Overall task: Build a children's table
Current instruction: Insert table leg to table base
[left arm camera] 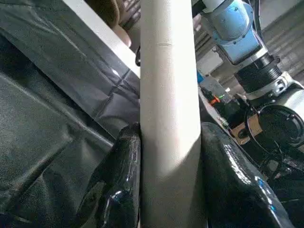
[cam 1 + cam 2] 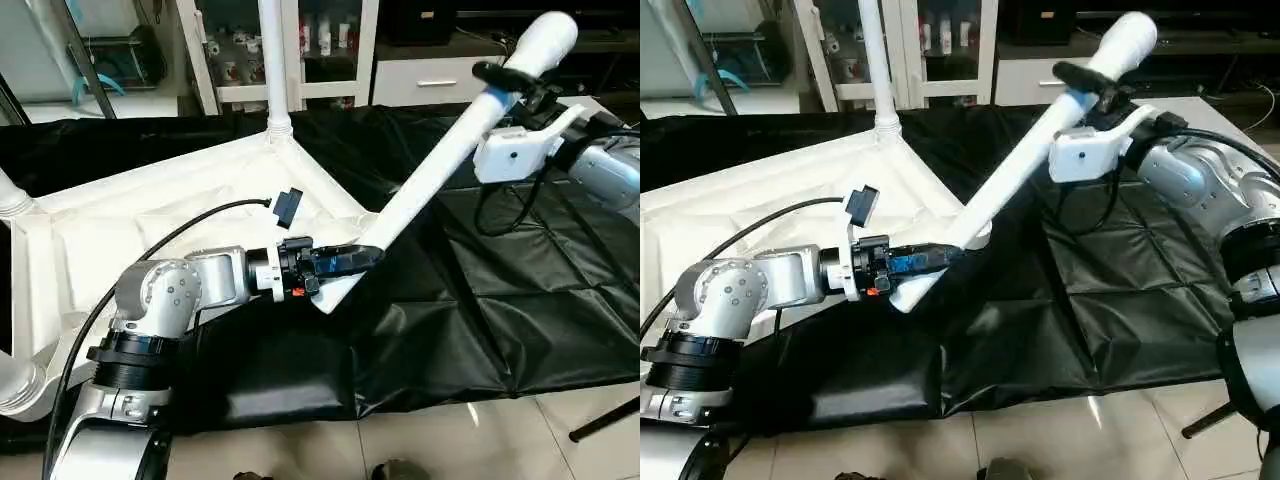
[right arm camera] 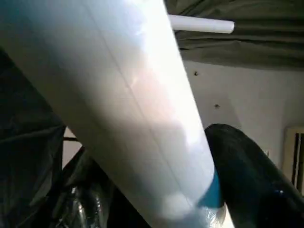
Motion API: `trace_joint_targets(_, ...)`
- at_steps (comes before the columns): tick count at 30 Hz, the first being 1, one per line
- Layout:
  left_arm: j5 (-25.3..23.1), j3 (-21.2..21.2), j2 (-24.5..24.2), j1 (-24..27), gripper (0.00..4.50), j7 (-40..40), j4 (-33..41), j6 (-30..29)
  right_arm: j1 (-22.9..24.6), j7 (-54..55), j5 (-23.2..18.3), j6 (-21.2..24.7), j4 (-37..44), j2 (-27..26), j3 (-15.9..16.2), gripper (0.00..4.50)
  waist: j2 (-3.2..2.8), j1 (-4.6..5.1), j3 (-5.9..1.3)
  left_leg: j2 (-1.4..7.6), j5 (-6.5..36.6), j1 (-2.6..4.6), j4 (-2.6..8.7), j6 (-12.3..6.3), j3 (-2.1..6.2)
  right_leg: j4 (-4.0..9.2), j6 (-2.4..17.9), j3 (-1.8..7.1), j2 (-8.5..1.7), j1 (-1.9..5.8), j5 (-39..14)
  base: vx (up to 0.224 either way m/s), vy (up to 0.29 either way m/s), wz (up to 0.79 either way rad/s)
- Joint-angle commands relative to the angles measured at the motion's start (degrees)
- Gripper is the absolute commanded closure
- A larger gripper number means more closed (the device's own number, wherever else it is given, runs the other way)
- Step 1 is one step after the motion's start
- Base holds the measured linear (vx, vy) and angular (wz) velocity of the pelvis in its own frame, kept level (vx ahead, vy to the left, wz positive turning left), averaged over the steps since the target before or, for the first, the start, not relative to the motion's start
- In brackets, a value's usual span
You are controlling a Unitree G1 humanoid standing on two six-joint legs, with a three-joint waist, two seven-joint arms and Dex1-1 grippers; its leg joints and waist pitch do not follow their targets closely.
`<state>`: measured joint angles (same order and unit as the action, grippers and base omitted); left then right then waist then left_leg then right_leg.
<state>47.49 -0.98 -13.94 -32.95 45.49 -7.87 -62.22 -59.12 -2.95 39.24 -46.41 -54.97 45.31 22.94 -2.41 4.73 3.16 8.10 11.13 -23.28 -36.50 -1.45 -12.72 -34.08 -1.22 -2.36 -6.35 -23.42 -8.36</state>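
The children's table lies upside down: a white ribbed tabletop (image 2: pixel 150 210) on the black cover. One white leg (image 2: pixel 272 60) stands upright in its far corner socket, and two more legs (image 2: pixel 12 200) rise at its left corners. Another leg (image 2: pixel 440 160) is held in the air, slanting up to the right, its lower end free in front of the tabletop's right corner. My left gripper (image 2: pixel 360 255) is shut on its thin lower end, and one black finger (image 1: pixel 118 190) presses each side of the tube. My right gripper (image 2: pixel 505 80) sits around the thick upper end of that leg (image 3: pixel 133 109).
The black-covered work table (image 2: pixel 500 300) stretches to the right, and its front edge drops to a tiled floor. White cabinets (image 2: pixel 330 40) stand behind. A black cable (image 2: pixel 180 235) loops over the tabletop to my left wrist. A dark stand foot (image 2: pixel 605 420) crosses the floor at right.
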Motion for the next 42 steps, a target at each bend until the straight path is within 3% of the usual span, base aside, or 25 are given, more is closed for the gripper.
trace_joint_targets(1, 0.7, 3.3, 0.9, -3.2, 2.34, -1.9, -0.9, 1.7, -0.3, -1.0, 0.1, -1.3, -1.0, -0.5, 0.9, 1.92, 0.75, 0.31, -4.21, 3.51, 22.4, 1.73, 4.10, -3.39, 2.60, 3.69, 16.3, 0.51, -1.09, 2.14, -15.4, 0.000, 0.000, 0.00)
trace_joint_targets(8, 0.6, 6.1, -0.4, -4.9, 1.93, 0.3, -1.8, 5.8, 0.6, -2.1, -0.5, -1.5, -1.8, -1.0, 0.8, 2.25, 0.95, 0.19, -4.22, 3.55, 21.8, 1.59, 4.02, -4.01, 2.71, 3.75, 16.2, 0.46, -1.34, 2.27, -16.0, 0.000, 0.000, 0.00)
trace_joint_targets(11, -0.5, 9.6, -0.7, -6.5, 1.66, 1.7, -2.4, 14.2, 1.7, -5.0, -2.5, -0.7, -3.4, -1.8, 0.0, 2.41, 0.93, 0.24, -4.26, 3.58, 21.4, 1.56, 4.00, -4.43, 2.63, 3.73, 16.3, 0.52, -1.33, 2.23, -15.7, 0.000, 0.000, 0.00)
trace_joint_targets(12, -0.5, 9.6, -0.7, -6.5, 1.53, 1.7, -2.4, 14.2, 1.7, -5.0, -2.5, -0.7, -3.4, -1.8, 0.0, 2.53, 0.95, 0.30, -4.27, 3.60, 21.6, 1.57, 3.97, -4.76, 2.62, 3.80, 16.5, 0.54, -1.34, 2.24, -15.6, 0.000, 0.000, 0.00)
trace_joint_targets(15, 0.1, 17.6, 1.3, -10.7, 1.52, -4.3, -6.1, 22.7, 3.8, -11.6, -8.9, 3.0, -6.7, -4.0, -3.6, 2.66, 0.83, 0.11, -4.35, 3.65, 21.4, 1.70, 3.92, -5.19, 2.56, 3.75, 17.3, 0.60, -1.29, 2.29, -14.2, 0.000, 0.000, 0.00)
trace_joint_targets(18, -0.9, 20.3, 1.9, -12.5, 1.52, -7.4, -8.4, 27.8, 4.9, -14.7, -11.5, 4.4, -7.6, -4.9, -4.9, 2.67, 1.24, -0.36, -4.46, 3.79, 19.7, 1.54, 3.88, -6.08, 2.59, 3.45, 18.2, 0.65, -1.44, 2.46, -12.3, 0.000, 0.000, 0.00)
trace_joint_targets(19, -2.0, 21.1, 1.9, -13.3, 1.52, -9.6, -10.3, 30.1, 5.9, -17.9, -14.7, 4.9, -7.2, -6.0, -6.2, 2.69, 1.21, -0.41, -4.51, 3.72, 19.0, 1.32, 3.84, -6.70, 2.53, 3.43, 18.4, 0.62, -1.41, 2.67, -12.0, 0.000, 0.000, 0.00)
trace_joint_targets(21, -2.0, 21.1, 1.9, -13.3, 1.52, -9.6, -10.3, 30.1, 5.9, -17.9, -14.7, 4.9, -7.2, -6.0, -6.2, 2.70, 1.16, -0.67, -4.53, 4.01, 17.8, 1.39, 3.89, -6.87, 2.64, 3.28, 18.7, 0.67, -1.60, 2.56, -11.9, 0.000, 0.000, 0.00)
trace_joint_targets(22, -4.6, 21.6, 1.9, -14.3, 1.52, -13.9, -14.5, 34.9, 7.7, -24.4, -21.5, 6.1, -5.5, -8.0, -8.7, 2.71, 1.59, -0.69, -4.58, 3.96, 17.6, 1.43, 3.86, -7.18, 2.51, 3.35, 18.9, 0.63, -1.50, 2.48, -12.0, 0.000, 0.000, 0.00)
trace_joint_targets(23, -4.6, 21.6, 1.9, -14.3, 1.52, -13.9, -14.5, 34.9, 7.7, -24.4, -21.5, 6.1, -5.5, -8.0, -8.7, 2.71, 1.34, -0.74, -4.51, 3.91, 18.4, 1.47, 3.83, -7.66, 2.49, 3.46, 18.8, 0.73, -1.56, 2.51, -12.3, 0.000, 0.000, 0.00)
trace_joint_targets(24, -7.3, 21.7, 1.6, -14.9, 1.52, -18.0, -18.2, 38.7, 9.8, -30.8, -29.0, 8.0, -1.7, -9.7, -10.1, 2.71, 1.15, -0.74, -4.45, 4.11, 19.7, 1.49, 4.02, -7.54, 2.71, 3.47, 17.8, 0.68, -1.54, 2.47, -13.3, 0.000, 0.000, 0.00)
trace_joint_targets(25, -9.9, 21.3, 1.3, -15.0, 1.52, -20.7, -21.9, 42.1, 13.4, -40.5, -41.6, 14.6, 6.5, -12.1, -12.1, 2.72, 1.33, -0.63, -4.39, 3.92, 20.0, 1.38, 4.21, -8.26, 2.71, 3.67, 17.3, 0.53, -1.25, 2.84, -13.3, 0.000, 0.000, 0.00)
trace_joint_targets(27, -10.4, 21.1, 1.2, -15.0, 1.52, -21.3, -22.7, 42.5, 14.5, -43.0, -45.2, 16.9, 9.2, -12.8, -12.6, 2.72, 1.16, -1.04, -4.61, 4.42, 18.0, 1.26, 4.42, -8.83, 3.07, 3.29, 17.1, 0.71, -1.67, 3.06, -11.0, 0.000, 0.000, 0.00)
trace_joint_targets(28, -13.0, 19.3, 1.0, -14.5, 1.52, -20.8, -22.9, 43.4, 15.5, -45.4, -50.5, 23.7, 13.3, -14.3, -14.2, 2.72, 0.69, -1.30, -4.77, 4.60, 16.6, 1.54, 4.42, -8.61, 3.14, 3.03, 18.2, 0.69, -1.64, 2.81, -9.4, 0.000, 0.000, 0.00)
trace_joint_targets(30, -13.0, 19.3, 1.0, -14.5, 1.52, -20.8, -22.9, 43.4, 15.5, -45.4, -50.5, 23.7, 13.3, -14.3, -14.2, 2.72, 0.69, -1.95, -4.84, 4.89, 15.4, 1.67, 4.55, -7.85, 3.03, 2.83, 19.3, 0.72, -1.76, 2.56, -8.3, 0.000, 0.000, 0.00)
trace_joint_targets(31, -16.2, 16.6, 1.2, -13.9, 1.52, -19.6, -23.0, 44.0, 15.9, -47.5, -57.5, 34.9, 18.4, -16.7, -17.3, 2.72, 0.80, -2.26, -4.63, 4.74, 15.9, 1.71, 4.65, -7.43, 2.84, 3.05, 19.3, 0.84, -1.60, 2.52, -8.7, 0.000, 0.000, 0.00)
trace_joint_targets(32, -17.4, 15.1, 1.5, -13.3, 1.52, -18.5, -22.2, 44.0, 15.9, -48.1, -61.8, 42.3, 21.2, -18.0, -18.8, 2.72, 0.62, -2.55, -4.63, 4.82, 16.0, 1.83, 4.70, -7.11, 2.88, 2.93, 19.3, 0.93, -1.78, 2.59, -9.1, 0.000, 0.000, 0.00)
trace_joint_targets(33, -17.4, 15.1, 1.5, -13.3, 1.52, -18.5, -22.2, 44.0, 15.9, -48.1, -61.8, 42.3, 21.2, -18.0, -18.8, 2.73, 0.53, -3.08, -4.49, 5.01, 16.2, 1.89, 4.99, -6.64, 2.89, 2.95, 18.9, 1.02, -1.86, 2.59, -9.9, 0.000, 0.000, 0.00)
trace_joint_targets(34, -18.3, 13.1, 2.2, -12.6, 1.52, -16.8, -20.9, 43.6, 15.4, -49.3, -67.4, 54.2, 24.2, -19.4, -20.7, 2.73, 0.50, -3.54, -4.36, 5.04, 16.8, 2.27, 5.17, -5.63, 2.84, 3.16, 18.5, 0.98, -1.58, 2.49, -10.8, 0.000, 0.000, 0.00)
trace_joint_targets(35, -18.3, 13.1, 2.2, -12.6, 1.52, -16.8, -20.9, 43.6, 15.4, -49.3, -67.4, 54.2, 24.2, -19.4, -20.7, 2.73, 0.29, -4.38, -4.42, 5.20, 16.8, 2.19, 5.32, -4.17, 2.74, 2.86, 18.4, 0.95, -1.70, 2.17, -11.1, 0.000, 0.000, 0.00)
trace_joint_targets(37, -15.5, 9.4, 3.7, -11.5, 1.52, -10.8, -15.0, 40.7, 15.0, -53.4, -75.0, 74.7, 27.0, -19.2, -20.9, 2.73, 0.79, -5.10, -4.39, 5.12, 17.0, 2.44, 5.41, -2.79, 2.62, 2.91, 18.5, 0.97, -1.57, 2.27, -11.4, 0.000, 0.000, 0.00)
trace_joint_targets(38, -15.4, 9.4, 3.7, -11.5, 1.52, -10.7, -14.9, 40.6, 15.0, -53.5, -75.1, 74.9, 27.0, -19.2, -20.9, 2.73, 0.59, -5.63, -4.49, 5.17, 16.4, 2.51, 5.33, -2.34, 2.57, 2.65, 18.7, 1.03, -1.85, 2.31, -11.2, 0.000, 0.000, 0.00)
trace_joint_targets(39, -14.4, 9.3, 3.9, -11.5, 1.52, -10.1, -14.0, 39.8, 15.2, -53.8, -75.8, 76.2, 27.2, -19.1, -20.8, 2.74, 0.48, -6.40, -4.50, 5.05, 16.9, 2.52, 5.36, -0.30, 2.24, 2.69, 17.8, 1.03, -1.89, 1.64, -12.4, 0.000, 0.000, 0.00)
trace_joint_targets(41, -11.4, 8.9, 4.2, -11.4, 1.52, -8.5, -11.3, 37.0, 15.7, -52.7, -79.5, 79.3, 28.1, -19.3, -21.2, 2.74, 0.58, -6.92, -4.47, 4.92, 17.6, 2.71, 5.36, 0.86, 2.16, 2.83, 17.2, 1.15, -2.07, 1.50, -13.7, 0.000, 0.000, 0.00)
trace_joint_targets(42, -10.9, 8.8, 4.2, -11.4, 1.52, -8.1, -10.8, 36.5, 15.9, -52.4, -80.3, 79.9, 28.3, -19.3, -21.3, 2.74, 0.94, -7.30, -4.35, 4.87, 17.9, 2.68, 5.46, 1.93, 2.24, 2.84, 16.3, 1.30, -2.37, 1.40, -15.8, 0.000, 0.000, 0.00)
